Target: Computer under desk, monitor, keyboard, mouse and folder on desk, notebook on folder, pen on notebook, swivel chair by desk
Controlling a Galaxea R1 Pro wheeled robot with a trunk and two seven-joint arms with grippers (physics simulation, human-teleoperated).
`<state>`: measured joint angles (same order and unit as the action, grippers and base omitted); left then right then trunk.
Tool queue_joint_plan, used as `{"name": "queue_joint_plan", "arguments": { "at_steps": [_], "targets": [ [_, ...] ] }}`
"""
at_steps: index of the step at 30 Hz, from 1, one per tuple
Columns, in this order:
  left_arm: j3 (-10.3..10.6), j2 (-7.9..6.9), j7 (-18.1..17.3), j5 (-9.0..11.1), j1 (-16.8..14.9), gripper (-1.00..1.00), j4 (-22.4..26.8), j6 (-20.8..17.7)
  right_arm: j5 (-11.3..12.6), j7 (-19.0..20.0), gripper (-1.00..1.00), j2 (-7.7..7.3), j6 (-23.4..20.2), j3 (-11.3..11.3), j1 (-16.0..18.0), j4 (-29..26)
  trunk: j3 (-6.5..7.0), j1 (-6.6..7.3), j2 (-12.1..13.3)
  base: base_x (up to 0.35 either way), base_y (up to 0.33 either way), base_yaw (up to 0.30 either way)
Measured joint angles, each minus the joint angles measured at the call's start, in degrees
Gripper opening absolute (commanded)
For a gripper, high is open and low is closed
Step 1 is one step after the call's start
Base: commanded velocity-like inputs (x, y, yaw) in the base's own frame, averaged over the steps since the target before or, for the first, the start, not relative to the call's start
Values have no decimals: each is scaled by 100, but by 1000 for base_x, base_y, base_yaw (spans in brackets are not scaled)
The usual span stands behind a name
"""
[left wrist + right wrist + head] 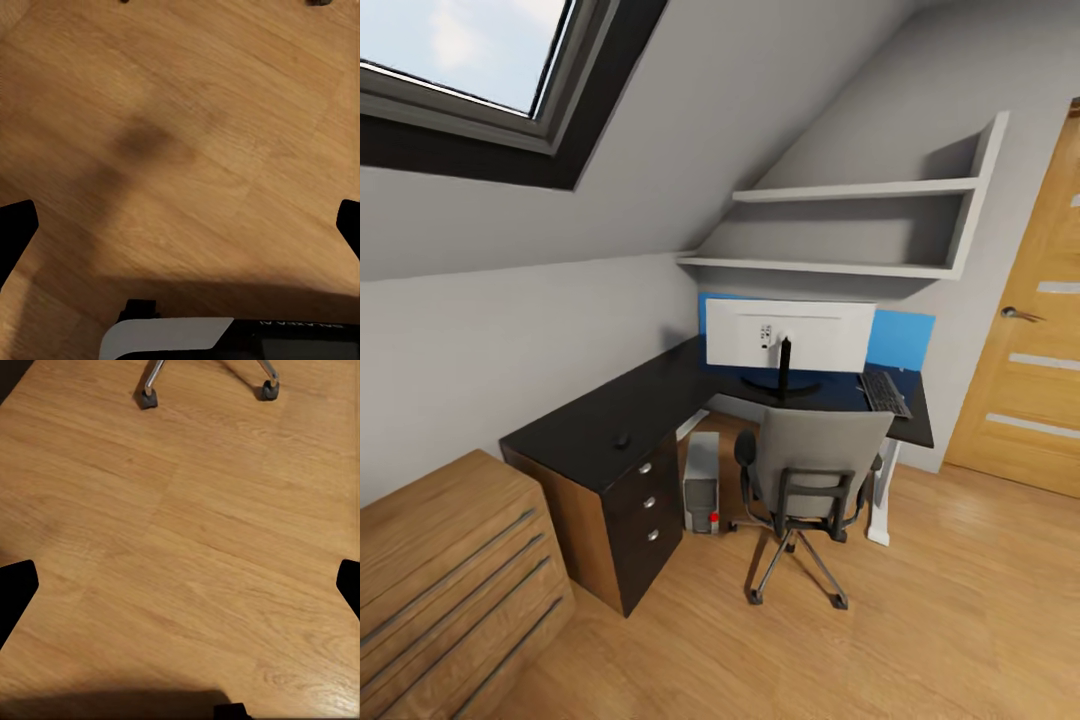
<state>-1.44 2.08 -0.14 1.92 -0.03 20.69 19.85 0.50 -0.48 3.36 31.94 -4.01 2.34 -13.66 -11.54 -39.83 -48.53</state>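
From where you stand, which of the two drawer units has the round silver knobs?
The dark drawer unit built under the black desk, beside the computer. The light wooden dresser nearer you, against the wall, has long bar handles instead.

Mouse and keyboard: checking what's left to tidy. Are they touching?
Apart. The head view shows the mouse on the desk's left wing, the keyboard far right.

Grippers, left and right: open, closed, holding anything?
Left gripper: open, empty, over bare floor.
Right gripper: open, empty, near chair casters.
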Motion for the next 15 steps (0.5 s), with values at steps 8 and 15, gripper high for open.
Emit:
{"name": "queue_joint_plan", "arguments": {
  "at_steps": [8,15],
  "targets": [
    [-9,0,2,13,0,100,0,122,-5,7,100,-5,14,4,-1,0,-54,0,0,0,0,-6],
    [-142,10,24,154,0,100,8,141,-16,23,100,-36,22,3,0,1,-60,0,0,4,0,0]
  ]
}}
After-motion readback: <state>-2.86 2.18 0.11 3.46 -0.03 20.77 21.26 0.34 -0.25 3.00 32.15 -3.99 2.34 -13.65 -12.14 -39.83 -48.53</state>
